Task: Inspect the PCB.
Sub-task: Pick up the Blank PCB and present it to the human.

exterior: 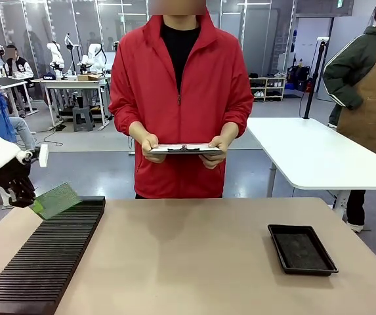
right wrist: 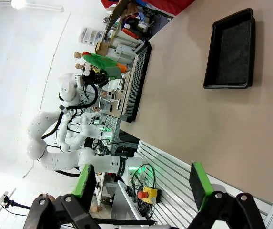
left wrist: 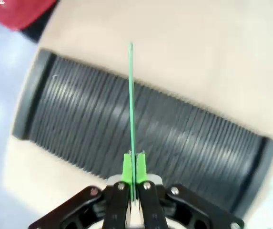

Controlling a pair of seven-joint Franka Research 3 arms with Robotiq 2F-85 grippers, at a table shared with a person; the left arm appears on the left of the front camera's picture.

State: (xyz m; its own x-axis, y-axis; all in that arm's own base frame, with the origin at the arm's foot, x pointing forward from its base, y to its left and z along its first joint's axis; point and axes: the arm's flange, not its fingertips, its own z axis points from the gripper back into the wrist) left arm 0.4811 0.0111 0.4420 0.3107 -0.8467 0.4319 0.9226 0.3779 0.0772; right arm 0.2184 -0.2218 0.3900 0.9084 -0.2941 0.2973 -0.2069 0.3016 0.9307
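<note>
Left gripper [exterior: 21, 192] is pinched tight on the PCB [exterior: 56, 199], gripping one edge and holding it tilted above the far left end of the rack [exterior: 43, 256]. Down the wrist camera, the PCB [left wrist: 131, 95] runs edge-on, straight out from between the green pads [left wrist: 126, 167], slots of the rack [left wrist: 141, 138] underneath. Right gripper [right wrist: 141, 183] hangs above the table [exterior: 194, 262], fingers spread wide, nothing between them. Tray [exterior: 302, 249] sits on the right. Across the table, a person holds a clipboard [exterior: 184, 149] in both hands.
</note>
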